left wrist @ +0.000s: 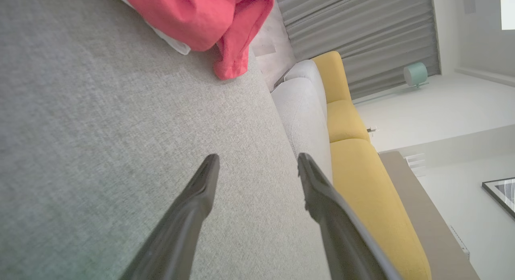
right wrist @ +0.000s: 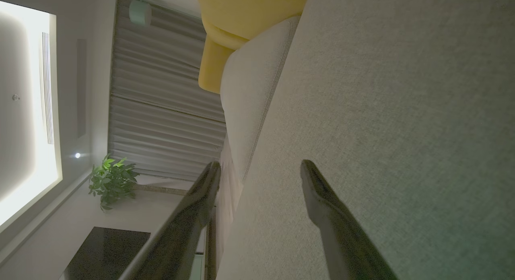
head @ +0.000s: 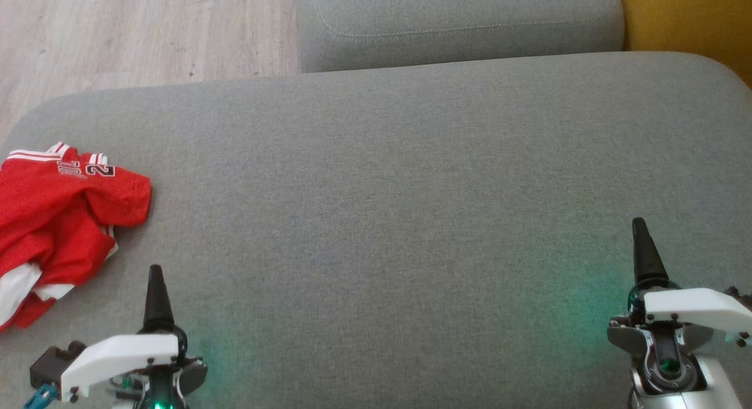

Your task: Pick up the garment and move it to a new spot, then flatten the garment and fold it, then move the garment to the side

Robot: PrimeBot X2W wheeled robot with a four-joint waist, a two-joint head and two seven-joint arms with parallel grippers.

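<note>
- The garment (head: 59,221) is a red jersey with white trim and dark lettering. It lies crumpled at the far left edge of the seat (head: 382,191), partly cut off by the head view's border.
- Its cloth looks thin and limp. It is bunched into soft folds with 1 flap thrown over the rest, so I judge it must be lifted and shaken out before any flattening.
- My left gripper (left wrist: 257,159) hangs near the garment's near side without touching it. Its 2 dark tapered fingers are spread wide with nothing between them. It is the closer one, so I judge the first pickup is its job.
- My right gripper (right wrist: 259,167) is well apart from the garment, over bare seat on the right. It too is spread wide and empty, probably waiting to help flatten.
- The seat is grey woven fabric, broad and flat with rounded corners. Its bare middle looks like the natural new spot.
- Beyond it sit a second grey cushion (head: 458,27) with a stitched seam, a yellow cushion (head: 687,15) and a pale wood floor (head: 117,33).
</note>
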